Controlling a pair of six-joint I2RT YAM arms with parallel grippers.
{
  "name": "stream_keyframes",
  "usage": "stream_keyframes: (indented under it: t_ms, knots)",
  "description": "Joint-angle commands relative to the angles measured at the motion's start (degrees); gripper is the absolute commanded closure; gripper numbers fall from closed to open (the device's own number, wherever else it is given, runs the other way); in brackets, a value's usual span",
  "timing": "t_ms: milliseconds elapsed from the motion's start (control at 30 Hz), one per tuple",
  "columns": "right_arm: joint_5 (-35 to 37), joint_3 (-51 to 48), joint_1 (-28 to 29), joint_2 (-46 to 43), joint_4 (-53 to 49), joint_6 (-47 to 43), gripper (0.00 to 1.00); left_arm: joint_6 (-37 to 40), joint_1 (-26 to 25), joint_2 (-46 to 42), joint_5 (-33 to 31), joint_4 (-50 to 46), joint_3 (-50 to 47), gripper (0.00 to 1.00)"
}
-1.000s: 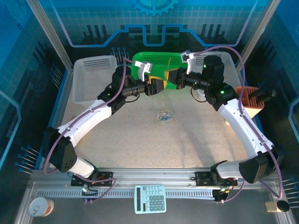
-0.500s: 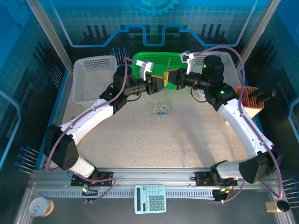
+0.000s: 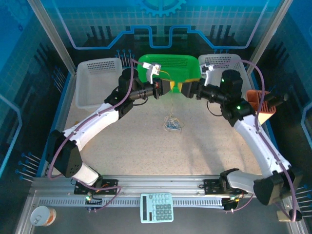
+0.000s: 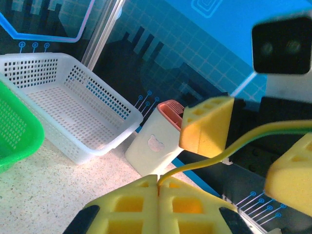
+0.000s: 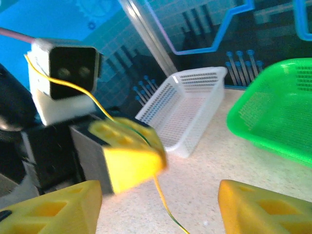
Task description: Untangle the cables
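Note:
The cables (image 3: 171, 124) lie in a small tangle of yellowish, whitish and blue-grey loops on the table's middle. One yellow cable (image 3: 172, 103) rises from the tangle to my left gripper (image 3: 168, 87), which is shut on it above the table. In the left wrist view the cable (image 4: 204, 163) leaves the closed left gripper (image 4: 158, 187) and runs right between the right gripper's fingers (image 4: 207, 126). My right gripper (image 3: 187, 88) stands open just right of the left one. In the right wrist view the open right gripper (image 5: 158, 214) faces the left gripper's fingers (image 5: 129, 158), with the yellow cable (image 5: 163, 204) hanging below them.
A white basket (image 3: 97, 80) sits at the back left, a green basket (image 3: 170, 66) at the back middle and another white basket (image 3: 219, 61) at the back right. A white, orange-topped holder (image 3: 261, 105) stands at the right edge. A calculator (image 3: 157, 207) lies on the front rail.
My left gripper has shut on the yellow cable. My right gripper has opened, let the cable go and drawn back to the right. The tangle has shifted slightly.

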Motion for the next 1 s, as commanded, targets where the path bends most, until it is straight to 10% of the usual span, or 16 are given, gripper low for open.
stream_keyframes:
  t_ms: [0, 400, 967]
  knots:
    - [3.85, -6.22, -1.09, -3.93, 0.28, 0.19, 0.31, -1.67, -0.22, -0.79, -0.20, 2.99, 1.76, 1.00]
    - [7.82, -23.63, 2.54, 2.78, 6.42, -1.50, 0.12, -2.89, -0.23, -0.85, -1.15, 2.94, 3.42, 1.00]
    - [5.27, -22.74, 7.23, 20.24, 20.08, 3.68, 0.26, -4.24, -0.24, -1.33, -1.36, 4.42, 2.50, 1.00]
